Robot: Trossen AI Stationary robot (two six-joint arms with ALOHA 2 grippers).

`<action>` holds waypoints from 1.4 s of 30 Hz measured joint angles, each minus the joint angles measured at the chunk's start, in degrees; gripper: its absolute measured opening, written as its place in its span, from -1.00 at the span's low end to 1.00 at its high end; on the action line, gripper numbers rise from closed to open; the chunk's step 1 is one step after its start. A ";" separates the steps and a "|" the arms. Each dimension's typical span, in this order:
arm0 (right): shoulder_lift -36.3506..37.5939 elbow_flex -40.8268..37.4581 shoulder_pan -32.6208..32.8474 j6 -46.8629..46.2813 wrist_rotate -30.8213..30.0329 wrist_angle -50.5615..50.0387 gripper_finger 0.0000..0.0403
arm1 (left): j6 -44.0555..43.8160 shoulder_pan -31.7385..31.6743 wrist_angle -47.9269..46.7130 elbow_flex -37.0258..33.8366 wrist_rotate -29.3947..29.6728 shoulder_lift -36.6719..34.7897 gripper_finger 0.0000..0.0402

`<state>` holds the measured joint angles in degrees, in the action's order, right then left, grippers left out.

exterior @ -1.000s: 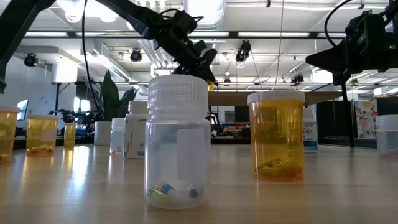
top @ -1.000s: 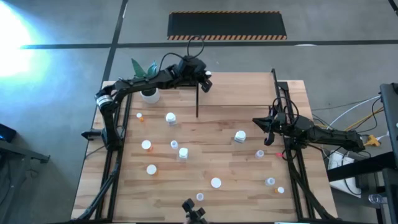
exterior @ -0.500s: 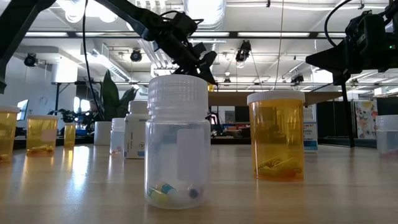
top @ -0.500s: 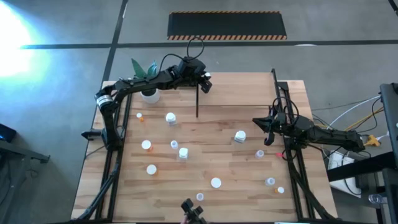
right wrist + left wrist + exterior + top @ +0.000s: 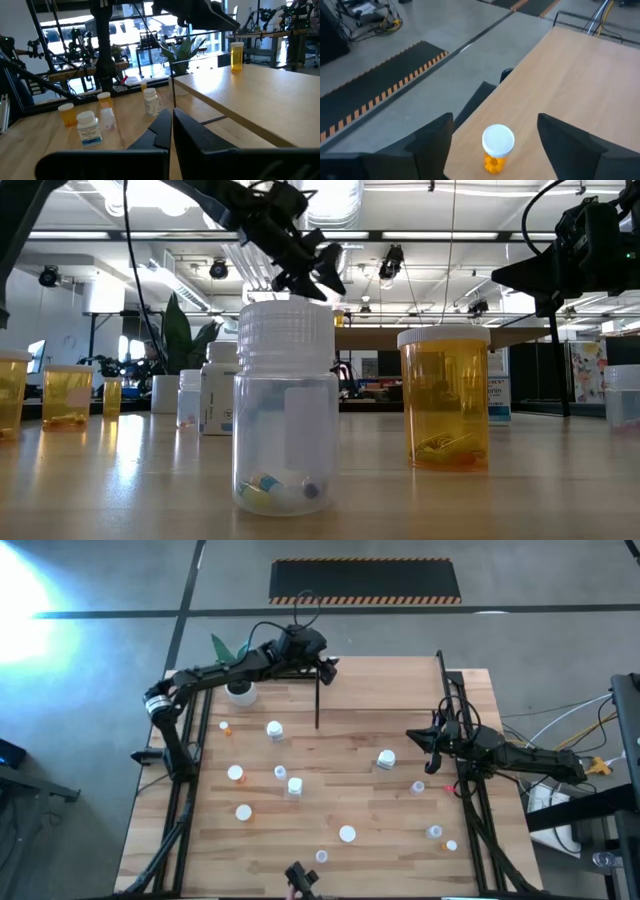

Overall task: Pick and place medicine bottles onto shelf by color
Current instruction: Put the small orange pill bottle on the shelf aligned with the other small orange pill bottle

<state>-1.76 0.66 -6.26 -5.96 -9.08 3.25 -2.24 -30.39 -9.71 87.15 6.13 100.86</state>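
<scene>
An orange medicine bottle (image 5: 497,147) with a white cap stands upright on the shelf's light-wood board (image 5: 580,85), near its far left corner. My left gripper (image 5: 495,119) hovers open just above and behind it, one finger on either side, clear of it. The right wrist view shows the same bottle (image 5: 236,56) with the left gripper (image 5: 200,12) over it. My right gripper (image 5: 432,762) waits shut at the table's right edge. More medicine bottles stand about the table, among them a white one (image 5: 386,759) and a clear one (image 5: 286,405).
A white plant pot (image 5: 240,690) stands at the table's far left, beside the left arm. A thin black shelf post (image 5: 318,700) rises just near of the left gripper. An orange bottle (image 5: 445,395) stands close to the low camera.
My left gripper has opened, let go of the orange bottle, and risen and drawn back a little toward the table's far left. The bottle stays upright on the shelf board.
</scene>
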 joint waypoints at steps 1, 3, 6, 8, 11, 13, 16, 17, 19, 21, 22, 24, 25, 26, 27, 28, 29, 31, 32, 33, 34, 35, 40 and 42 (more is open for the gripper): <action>0.02 0.01 0.00 0.00 0.00 0.02 -0.96 | -0.01 0.00 -0.37 0.00 -0.03 -0.87 0.39; 0.00 0.00 0.00 0.00 0.00 0.00 -0.96 | -0.01 0.02 -0.83 -0.07 -0.07 -2.86 0.41; 0.00 -0.01 0.00 0.00 0.00 0.00 -0.96 | 0.16 0.42 -3.58 -0.09 -0.07 -6.42 0.41; 0.00 -0.01 0.00 0.00 0.00 0.00 -0.96 | 0.96 1.11 -4.96 -0.27 -0.05 -8.50 0.41; 0.00 0.00 0.00 0.00 0.00 0.00 -0.96 | 2.34 3.10 -6.81 -1.76 0.03 -12.39 0.41; 0.00 0.00 0.00 0.00 0.00 0.00 -0.96 | 2.92 5.04 -6.84 -4.06 0.13 -15.40 0.41; 0.00 0.01 0.00 0.00 0.00 0.00 -0.96 | 3.07 9.16 -5.79 -9.18 0.26 -19.80 0.41; 0.00 -0.01 0.00 0.00 0.00 0.02 -0.96 | 3.04 10.81 -5.21 -11.46 0.50 -21.26 0.41; 0.00 0.00 0.00 0.00 0.00 0.00 -0.96 | 3.02 14.88 -2.67 -16.76 2.12 -24.20 0.41; 0.00 -0.01 0.00 0.00 0.00 0.02 -0.96 | 3.02 19.64 0.76 -22.57 4.38 -26.83 0.41; 0.00 -0.01 0.00 0.00 0.00 0.02 -0.96 | 3.01 22.09 2.75 -25.68 5.66 -27.90 0.41; 0.00 -0.01 0.00 0.02 0.00 0.02 -0.96 | 2.98 27.31 8.88 -31.73 8.15 -29.35 0.41; 0.00 -0.01 0.00 0.00 0.00 0.02 -0.96 | 2.94 29.83 12.29 -34.85 9.09 -29.81 0.41; 0.00 -0.01 0.00 0.00 0.00 0.00 -0.96 | 2.98 32.32 16.15 -37.75 9.87 -29.94 0.41; 0.00 -0.01 0.00 0.02 0.00 0.00 -0.96 | 2.98 34.67 20.41 -40.40 10.39 -29.92 0.41; 0.00 -0.01 0.00 0.00 0.00 0.00 -0.96 | 3.00 36.79 24.62 -42.95 10.86 -29.89 0.41; 0.00 -0.01 0.00 0.00 0.00 0.02 -0.96 | 2.98 38.83 28.56 -45.28 11.30 -29.58 0.41; 0.00 0.00 0.00 0.00 0.00 0.02 -0.96 | 2.95 42.19 37.53 -49.31 12.68 -28.21 0.41; 0.00 -0.01 0.00 0.00 0.00 0.02 -0.96 | 2.88 43.66 41.24 -51.36 13.29 -27.37 0.41; 0.00 -0.01 0.00 0.02 0.00 0.02 -0.96 | 2.74 44.88 44.85 -52.97 14.13 -26.42 0.41; 0.00 -0.01 0.00 0.02 0.00 0.00 -0.96 | 2.71 45.91 48.44 -54.13 14.53 -25.27 0.41; 0.00 0.01 0.00 0.00 0.00 0.02 -0.96 | 2.67 46.66 51.92 -55.05 15.18 -24.24 0.41; 0.00 0.00 0.00 0.02 0.00 0.02 -0.96 | 2.63 48.39 59.37 -55.49 15.65 -19.02 0.41; 0.00 0.00 0.00 0.01 0.00 0.01 -0.96 | 2.61 48.46 60.37 -54.33 15.62 -17.15 0.41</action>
<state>-1.76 0.66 -6.26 -5.95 -9.08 3.25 0.36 18.06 50.66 32.83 21.76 83.71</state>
